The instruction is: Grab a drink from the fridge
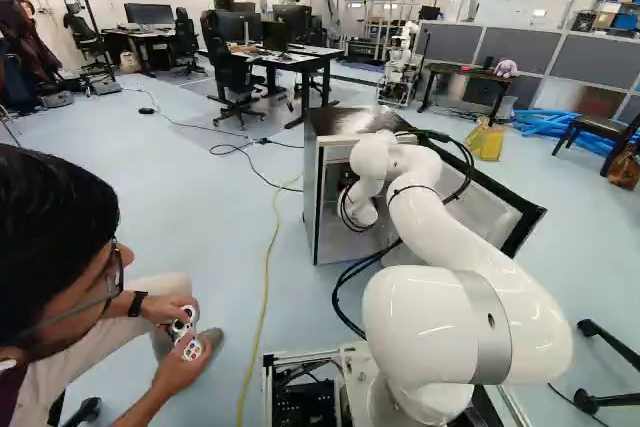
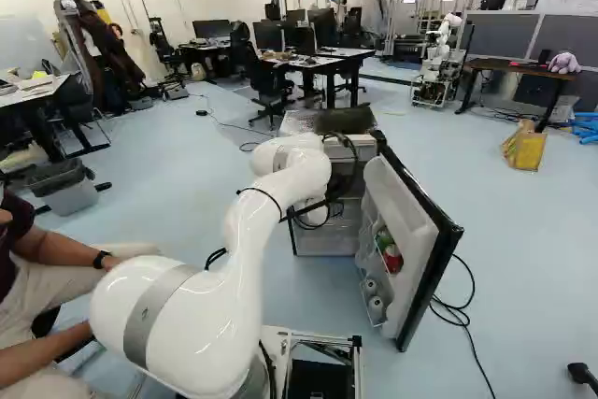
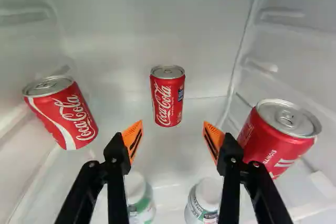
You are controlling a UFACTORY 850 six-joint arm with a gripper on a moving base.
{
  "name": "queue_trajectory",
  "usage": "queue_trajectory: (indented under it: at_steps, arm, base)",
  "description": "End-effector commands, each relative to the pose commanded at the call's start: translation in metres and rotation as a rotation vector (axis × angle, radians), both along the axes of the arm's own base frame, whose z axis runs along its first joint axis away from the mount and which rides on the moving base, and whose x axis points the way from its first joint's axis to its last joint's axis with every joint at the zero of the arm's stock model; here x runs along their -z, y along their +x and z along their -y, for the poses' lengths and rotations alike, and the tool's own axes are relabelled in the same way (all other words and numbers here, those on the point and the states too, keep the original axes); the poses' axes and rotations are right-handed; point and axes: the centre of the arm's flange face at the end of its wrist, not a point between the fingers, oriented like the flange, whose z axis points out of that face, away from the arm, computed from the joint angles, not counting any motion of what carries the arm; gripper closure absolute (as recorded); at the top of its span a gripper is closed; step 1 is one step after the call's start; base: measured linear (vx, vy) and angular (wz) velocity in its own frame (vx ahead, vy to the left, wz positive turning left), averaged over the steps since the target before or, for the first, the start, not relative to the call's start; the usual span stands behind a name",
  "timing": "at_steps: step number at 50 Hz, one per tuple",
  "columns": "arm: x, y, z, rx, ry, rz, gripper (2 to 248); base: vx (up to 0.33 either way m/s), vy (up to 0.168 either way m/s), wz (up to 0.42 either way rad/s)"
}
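Partly visible, two bottles [image 3: 140, 206], bases cropped

The left and right base views look ahead and slightly down from behind the white arm [image 1: 445, 212], one to each side of it; both take in the open fridge [image 1: 328, 125] and, farther off, the desks [image 1: 300, 57]. The wrist view looks from close up into that fridge, toward its back wall [image 3: 105, 24].
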Motion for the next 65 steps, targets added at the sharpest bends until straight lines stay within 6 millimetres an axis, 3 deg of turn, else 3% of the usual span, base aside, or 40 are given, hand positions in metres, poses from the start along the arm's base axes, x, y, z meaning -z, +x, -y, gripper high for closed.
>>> queue_trajectory:
  at_steps: [65]
  arm:
    - [0.007,0.018,0.000,-0.006,-0.012,0.074,79]
  base:
    - [0.000,0.000,0.000]
